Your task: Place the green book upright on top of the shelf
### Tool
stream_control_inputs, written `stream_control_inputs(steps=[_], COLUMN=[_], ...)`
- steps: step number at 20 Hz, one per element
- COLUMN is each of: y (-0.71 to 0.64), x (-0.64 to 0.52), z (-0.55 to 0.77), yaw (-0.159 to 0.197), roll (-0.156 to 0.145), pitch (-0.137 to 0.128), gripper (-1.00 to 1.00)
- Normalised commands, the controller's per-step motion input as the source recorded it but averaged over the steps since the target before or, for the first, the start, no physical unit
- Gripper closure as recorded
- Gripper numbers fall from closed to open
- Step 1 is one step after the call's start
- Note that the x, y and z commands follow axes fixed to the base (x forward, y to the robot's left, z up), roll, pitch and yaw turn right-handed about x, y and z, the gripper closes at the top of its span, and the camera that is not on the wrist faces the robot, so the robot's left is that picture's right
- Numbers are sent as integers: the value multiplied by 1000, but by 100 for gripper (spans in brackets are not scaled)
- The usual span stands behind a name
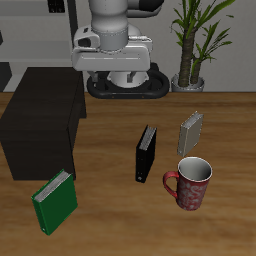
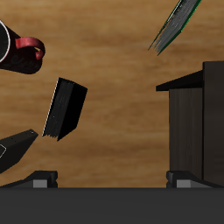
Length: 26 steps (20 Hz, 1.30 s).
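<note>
**Approach not yet begun: green book waiting by the front edge**

Wooden tabletop filled both views, with a potted plant [image 1: 195, 40] and grey shelving behind the robot's base. I had the gripper [image 1: 117, 62] hanging high at the back of the table, well apart from everything. Its fingertips barely showed in the wrist view, set wide apart with nothing between them, so I read it as released and empty.

My target, the green book [image 1: 55, 201], stood on edge near the table's front edge, just in front of the shelf [image 1: 42, 125], leaning slightly as far as I could tell. Nothing sat on the shelf's flat top. A black book [image 1: 146, 153] stood upright mid-table, with a small grey book [image 1: 190, 132] and a red patterned mug [image 1: 190, 184] beyond it.

I judged the reach toward the book as the step in hand. Next, I needed to carry the arm forward past the shelf, turn the fingers across the book's thin cover, and descend over its top edge without tipping it.
</note>
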Motion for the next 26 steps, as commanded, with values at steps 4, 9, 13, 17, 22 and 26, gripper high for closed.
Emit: stream_control_inputs(steps=[4,9,13,17,22,26], y=[-246,-231,-193,-233,-144,-194], x=[353,367,257,314,274,266], z=[91,37,32,62,-3,-13], yaw=[11,25,-46,20,73,-12], roll=[-23,-14,3,17,38,44], pitch=[-32,-16,6,-20,-11,-5], gripper=[-100,-100,-100,-100,-100,-100])
